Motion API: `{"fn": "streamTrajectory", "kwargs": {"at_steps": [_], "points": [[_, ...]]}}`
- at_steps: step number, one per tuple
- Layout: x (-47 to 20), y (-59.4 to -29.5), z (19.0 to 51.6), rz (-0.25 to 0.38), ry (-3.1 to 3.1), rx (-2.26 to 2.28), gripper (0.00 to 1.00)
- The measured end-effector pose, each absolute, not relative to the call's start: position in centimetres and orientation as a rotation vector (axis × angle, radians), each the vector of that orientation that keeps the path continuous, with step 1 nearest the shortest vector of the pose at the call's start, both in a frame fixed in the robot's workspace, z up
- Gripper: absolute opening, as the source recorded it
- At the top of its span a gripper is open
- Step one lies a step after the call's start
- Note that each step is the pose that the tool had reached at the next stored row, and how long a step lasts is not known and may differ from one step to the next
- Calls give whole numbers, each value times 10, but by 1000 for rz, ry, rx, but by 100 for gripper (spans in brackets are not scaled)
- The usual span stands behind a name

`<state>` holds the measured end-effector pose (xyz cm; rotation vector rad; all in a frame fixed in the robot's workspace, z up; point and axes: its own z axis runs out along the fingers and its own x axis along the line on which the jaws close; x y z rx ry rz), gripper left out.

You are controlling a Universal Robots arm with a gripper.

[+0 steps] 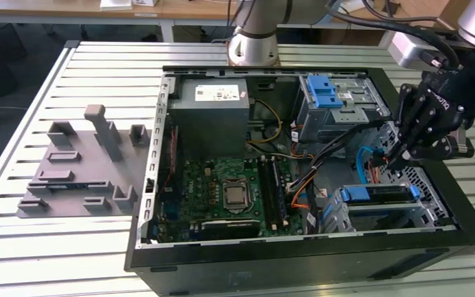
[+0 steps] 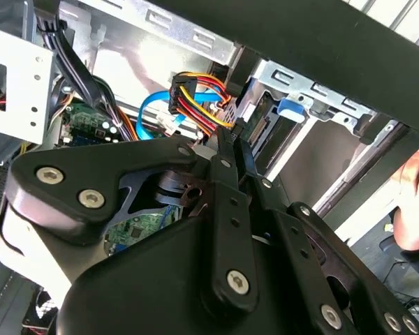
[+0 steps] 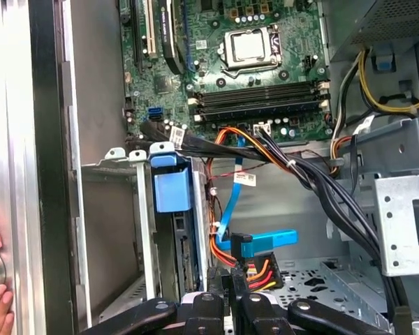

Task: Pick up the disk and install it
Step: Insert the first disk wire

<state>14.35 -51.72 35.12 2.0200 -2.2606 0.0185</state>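
We find the disk (image 1: 375,193) in the lower right of the exterior view. It stands on edge in the drive cage (image 1: 423,216) of the open computer case (image 1: 303,263) on the bench (image 1: 23,247). In the first wrist view its blue carrier (image 3: 172,190) faces us, with the drive's thin edge running on from it. We judge it a stiff, dense slab, with smooth metal faces that could slip and electronics that would not forgive a knock. The blue plastic frame along its sides looks the safest place to take hold, squarely across the narrow width. The tool (image 1: 393,162) hangs inside the case just above the cage, its fingers drawn together with no gap that we can see in both wrist views. Nothing of the disk lies between them, and its tips sit right beside the bundle of coloured cables (image 3: 260,269). Whether they pinch a connector there we cannot tell. The cage walls hide most of the disk, so we cannot make out how deep it sits or whether it has latched.
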Motion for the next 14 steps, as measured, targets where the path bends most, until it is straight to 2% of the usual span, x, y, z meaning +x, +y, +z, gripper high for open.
{"fn": "streamTrajectory", "kwargs": {"at_steps": [14], "points": [[139,-528,348,13,-2252,2081,17]]}}
